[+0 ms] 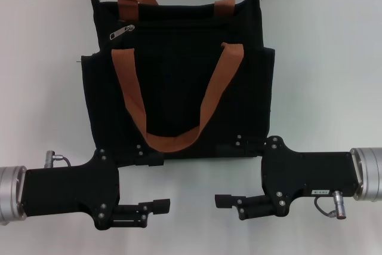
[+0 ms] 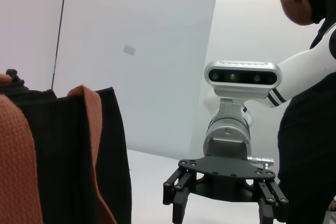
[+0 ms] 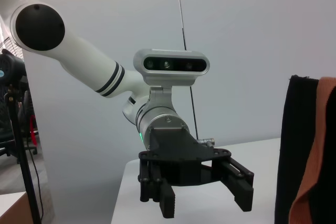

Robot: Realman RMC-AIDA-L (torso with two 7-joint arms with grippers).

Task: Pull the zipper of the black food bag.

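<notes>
The black food bag point(image 1: 179, 76) stands upright on the white table point(image 1: 322, 70), its two rust-orange strap handles point(image 1: 134, 97) across its face. The silver zipper pull tab point(image 1: 121, 31) sits near the bag's far left corner. My left gripper point(image 1: 156, 207) is in front of the bag at the near left, open and empty; it also shows in the right wrist view point(image 3: 205, 203). My right gripper point(image 1: 224, 200) is at the near right, open and empty, and shows in the left wrist view point(image 2: 223, 211). The two grippers point at each other, apart from the bag.
A person in dark clothes point(image 2: 307, 129) stands beside the table behind my right arm. A tripod stand point(image 3: 18, 145) stands off the table on the left arm's side. A pale wall rises behind the table's far edge.
</notes>
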